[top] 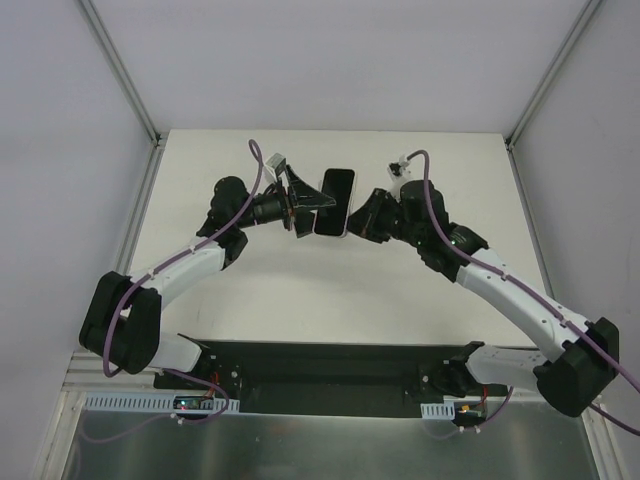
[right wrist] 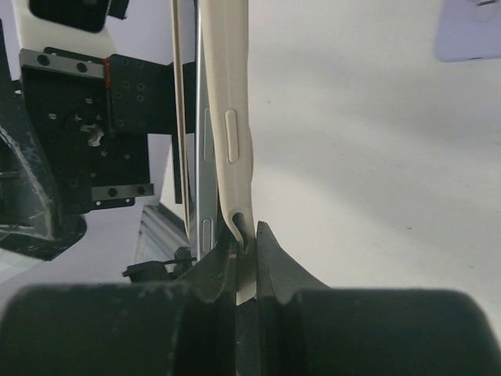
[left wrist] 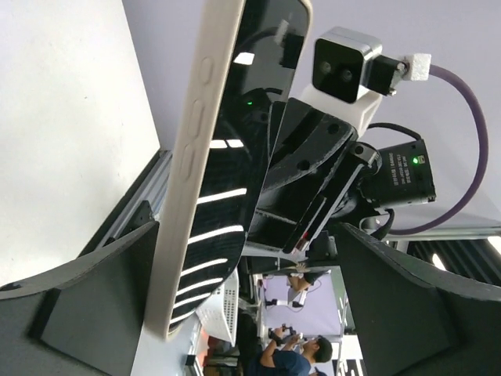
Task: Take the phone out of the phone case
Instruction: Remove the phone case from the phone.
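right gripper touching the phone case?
Touching. The right wrist view shows the right gripper closed on the edge of the cream phone case, no gap on either side.

Probably a robotics lab, white panel walls, aluminium frame posts

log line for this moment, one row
stage: peeling case | right end effector: shut on case edge | left end effector: open around phone | phone: not yet out
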`<action>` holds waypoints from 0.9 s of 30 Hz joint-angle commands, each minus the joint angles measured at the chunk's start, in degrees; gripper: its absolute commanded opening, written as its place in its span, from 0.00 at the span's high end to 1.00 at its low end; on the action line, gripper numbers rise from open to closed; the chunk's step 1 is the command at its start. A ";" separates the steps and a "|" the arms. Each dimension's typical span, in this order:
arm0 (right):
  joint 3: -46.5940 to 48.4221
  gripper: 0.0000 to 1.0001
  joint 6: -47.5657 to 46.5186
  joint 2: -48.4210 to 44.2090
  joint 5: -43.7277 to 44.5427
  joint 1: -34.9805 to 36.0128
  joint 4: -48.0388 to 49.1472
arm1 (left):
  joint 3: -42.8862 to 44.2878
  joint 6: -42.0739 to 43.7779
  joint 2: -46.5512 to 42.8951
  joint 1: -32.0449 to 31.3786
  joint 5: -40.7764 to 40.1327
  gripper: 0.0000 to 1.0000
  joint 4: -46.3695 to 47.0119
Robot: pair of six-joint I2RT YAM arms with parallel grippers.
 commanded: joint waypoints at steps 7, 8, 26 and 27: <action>-1.45 0.99 -15.78 -8.38 37.55 -2.07 -32.46 | 0.43 2.04 -0.39 0.25 5.17 0.05 0.26; -1.37 0.98 -16.40 -8.65 39.13 -1.98 -33.87 | 0.34 2.04 -0.04 0.25 5.17 0.05 -0.17; 1.44 0.99 -25.90 11.11 32.64 -0.58 -42.41 | 5.09 17.42 0.23 0.25 0.25 0.08 -28.57; 1.27 0.99 -26.16 11.56 31.42 -0.66 -41.80 | 5.00 17.51 0.14 0.25 0.25 0.08 -28.65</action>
